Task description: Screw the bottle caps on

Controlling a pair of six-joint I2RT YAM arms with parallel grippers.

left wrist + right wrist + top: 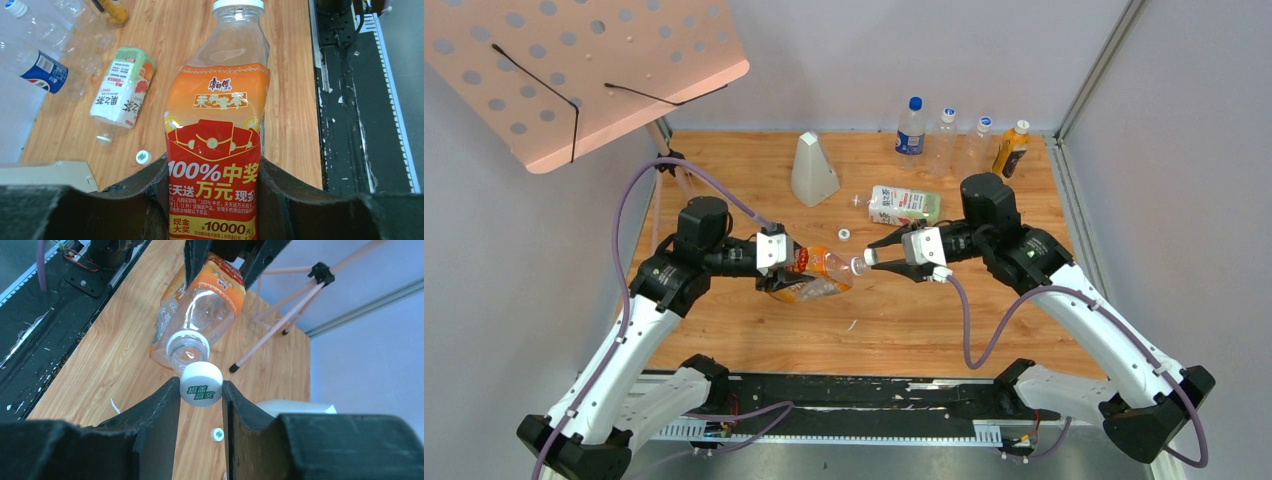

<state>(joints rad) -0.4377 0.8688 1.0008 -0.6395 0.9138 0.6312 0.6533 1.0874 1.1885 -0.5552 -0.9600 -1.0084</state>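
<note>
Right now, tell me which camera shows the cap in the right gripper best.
Right wrist: the cap sits pinched in the right gripper, printed top facing the lens, at the mouth of the orange-labelled bottle. Top external shows a white speck; left wrist only its edge.

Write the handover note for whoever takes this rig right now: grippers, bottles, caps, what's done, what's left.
Left gripper: shut on the orange-label bottle, its mouth pointing at the right arm.
Right gripper: shut on a white cap, held at that bottle's mouth but off-centre and not seated; the mouth shows open.
Second white cap: loose on the table, near the green-white-orange label bottle, which lies on its side uncapped.
Done: four bottles standing at the back capped.
Left: seat and screw this cap, then cap the other bottle.
</note>
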